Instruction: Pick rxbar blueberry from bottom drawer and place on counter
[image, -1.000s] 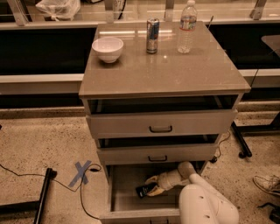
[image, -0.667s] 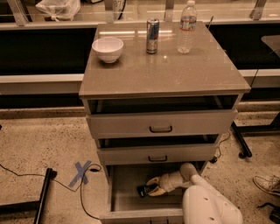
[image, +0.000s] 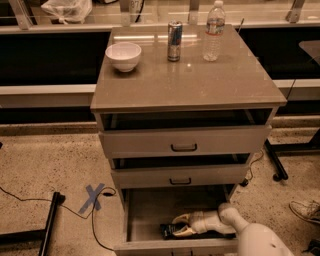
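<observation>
One white bowl (image: 123, 55), one silver-blue can (image: 174, 34) and one clear bottle (image: 213, 31) stand on the glossy grey-brown bench (image: 225, 85). Of three grey-beige drawers, the open bottom drawer (image: 145, 210) holds one flat navy-blue snack bar (image: 166, 231) near its front. It looks light, crinkly and slippery, best pinched across its width. The tool (image: 176, 226) straddles its right end, fingers spread.

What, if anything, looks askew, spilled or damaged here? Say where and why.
Nothing is spilled or damaged. The bowl, can and bottle stand upright on the counter. All three drawers sit open. The claw is inside the bottom drawer, open at the rxbar blueberry.
</observation>
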